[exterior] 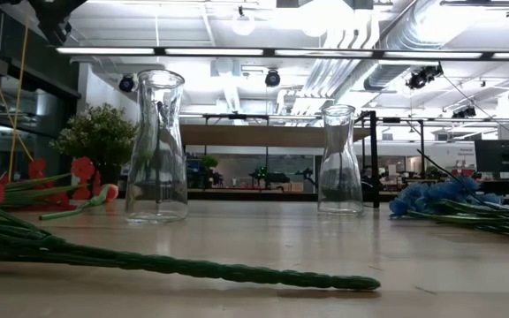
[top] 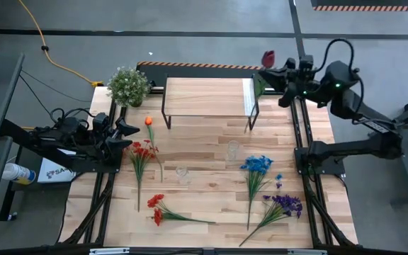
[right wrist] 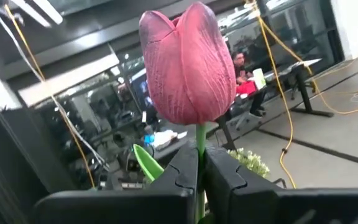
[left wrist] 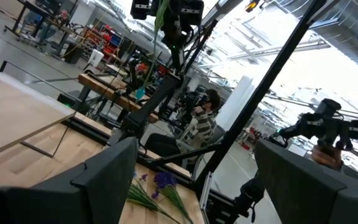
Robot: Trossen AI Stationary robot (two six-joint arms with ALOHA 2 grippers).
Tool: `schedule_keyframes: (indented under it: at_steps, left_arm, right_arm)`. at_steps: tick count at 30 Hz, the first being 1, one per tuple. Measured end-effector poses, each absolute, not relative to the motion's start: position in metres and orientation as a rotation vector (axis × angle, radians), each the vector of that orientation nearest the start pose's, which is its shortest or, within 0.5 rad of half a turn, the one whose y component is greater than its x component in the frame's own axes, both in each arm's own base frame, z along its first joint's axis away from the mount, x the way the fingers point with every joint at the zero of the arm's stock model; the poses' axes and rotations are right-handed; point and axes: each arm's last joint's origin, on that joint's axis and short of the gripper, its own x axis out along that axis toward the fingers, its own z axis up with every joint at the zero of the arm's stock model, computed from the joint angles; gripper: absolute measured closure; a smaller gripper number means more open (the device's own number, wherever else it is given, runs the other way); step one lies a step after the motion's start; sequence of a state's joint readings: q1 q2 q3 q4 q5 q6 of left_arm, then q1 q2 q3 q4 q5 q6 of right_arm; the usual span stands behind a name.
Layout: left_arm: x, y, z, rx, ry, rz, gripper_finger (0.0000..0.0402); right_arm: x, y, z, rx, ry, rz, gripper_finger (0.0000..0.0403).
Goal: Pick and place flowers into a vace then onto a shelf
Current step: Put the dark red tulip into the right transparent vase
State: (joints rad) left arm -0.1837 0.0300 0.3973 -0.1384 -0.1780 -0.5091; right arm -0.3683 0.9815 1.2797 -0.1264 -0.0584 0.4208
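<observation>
Right claw (right wrist: pixel 199 171) is clamped tight on the green stem of a dark red tulip (right wrist: pixel 187 65), held aloft at about 1 o'clock from the counter's (top: pixel 211 198) middle, beside the shelf's (top: pixel 204 98) white end. Left claw (top: pixel 127 134) waits at 9 o'clock, fingers spread wide, holding nothing. Both glass vases (exterior: pixel 157 146) (exterior: pixel 340 161) stand empty mid-counter. Red bunches (top: pixel 142 152), an orange tulip (top: pixel 149 122), blue spray (top: pixel 257 166) and purple spray (top: pixel 283 206) lie loose on the counter. Judgement: first flower lifted only; no vase filled, none shelved.
</observation>
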Motion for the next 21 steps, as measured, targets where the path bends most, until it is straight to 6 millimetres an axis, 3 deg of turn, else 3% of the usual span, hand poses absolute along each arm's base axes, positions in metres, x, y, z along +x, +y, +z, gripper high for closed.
schedule_keyframes:
  at_steps: [11, 21]
  left_arm:
    - [0.058, -0.006, 0.270, -0.588, -0.145, -0.052, 0.0043]
    - [0.059, -0.006, 0.268, -0.607, -0.122, -0.046, 0.0043]
  right_arm:
    - [0.193, -0.040, 0.456, 0.270, -0.120, -0.237, 0.0397]
    - [0.201, -0.018, 0.423, 0.199, -0.133, -0.264, 0.0395]
